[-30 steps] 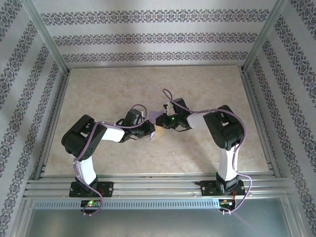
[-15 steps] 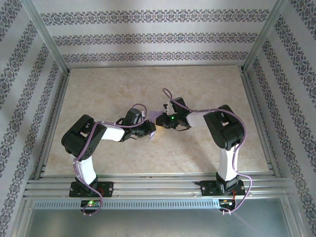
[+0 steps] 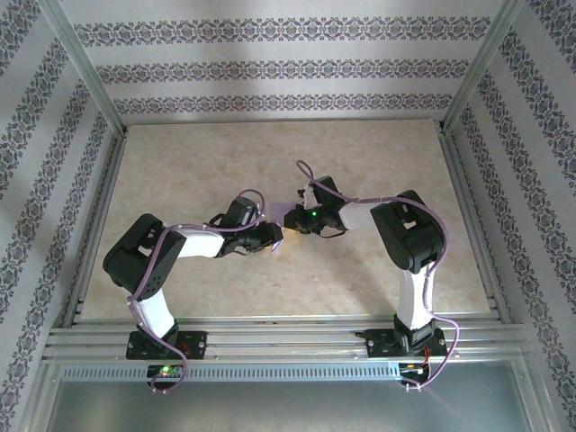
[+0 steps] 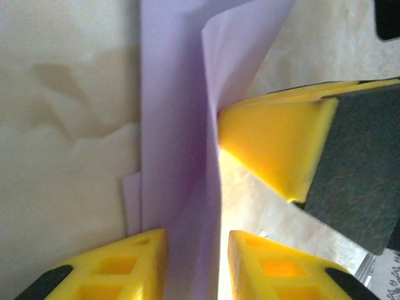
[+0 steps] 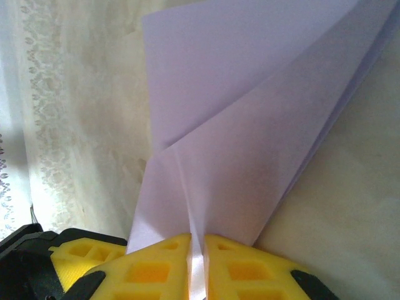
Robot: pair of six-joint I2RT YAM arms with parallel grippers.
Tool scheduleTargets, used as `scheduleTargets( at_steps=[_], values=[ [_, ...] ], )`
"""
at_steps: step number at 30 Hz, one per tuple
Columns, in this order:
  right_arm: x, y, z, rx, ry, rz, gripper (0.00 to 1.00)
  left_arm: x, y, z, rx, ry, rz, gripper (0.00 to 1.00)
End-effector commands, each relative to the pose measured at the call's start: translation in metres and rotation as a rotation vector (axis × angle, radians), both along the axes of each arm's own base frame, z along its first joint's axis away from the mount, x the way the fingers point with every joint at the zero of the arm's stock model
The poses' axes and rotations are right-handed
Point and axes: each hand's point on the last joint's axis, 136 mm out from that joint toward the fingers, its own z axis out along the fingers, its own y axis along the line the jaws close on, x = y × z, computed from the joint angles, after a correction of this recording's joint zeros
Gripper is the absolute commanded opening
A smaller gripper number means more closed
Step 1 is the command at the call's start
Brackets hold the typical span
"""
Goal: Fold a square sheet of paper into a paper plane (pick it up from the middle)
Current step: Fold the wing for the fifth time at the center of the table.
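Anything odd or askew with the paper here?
Mildly: the folded paper does not lie flush. In the left wrist view one layer juts out at its left edge, and a flap stands apart higher up.

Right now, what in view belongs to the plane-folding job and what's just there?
Job: folded lavender paper, right fingers shut on it, left fingers open around it.
Just there: table, wallpapered walls, metal frame rails.

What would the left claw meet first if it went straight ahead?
The folded lavender paper, which lies between the open jaws of the left claw. Beyond, a yellow finger of the right claw sits just right of that line; depth unclear.
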Motion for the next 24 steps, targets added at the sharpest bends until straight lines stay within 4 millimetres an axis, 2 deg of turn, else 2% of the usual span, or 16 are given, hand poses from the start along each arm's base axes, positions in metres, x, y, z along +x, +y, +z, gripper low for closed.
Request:
scheduleTargets(
  at_steps=[1, 5, 10, 16, 24],
  values=[
    [-0.008, -0.011, -0.036, -0.105, 0.049, -0.006, 0.16, -0.021, 0.021, -0.013, 0.082, 0.09, 0.016, 0.32],
    [-0.009, -0.011, -0.037, -0.113, 0.047, 0.003, 0.16, -0.019, 0.024, 0.005, 0.054, 0.091, 0.029, 0.35],
    [-0.011, -0.009, -0.038, -0.124, 0.043, 0.013, 0.16, -0.017, 0.016, 0.026, -0.011, 0.097, 0.014, 0.38],
    [-0.012, -0.008, -0.039, -0.13, 0.043, 0.019, 0.17, -0.018, 0.01, 0.026, -0.009, 0.13, -0.022, 0.34],
    [-0.012, -0.007, -0.038, -0.129, 0.039, 0.021, 0.17, -0.024, 0.009, 0.014, 0.014, 0.163, -0.045, 0.28]
  ],
)
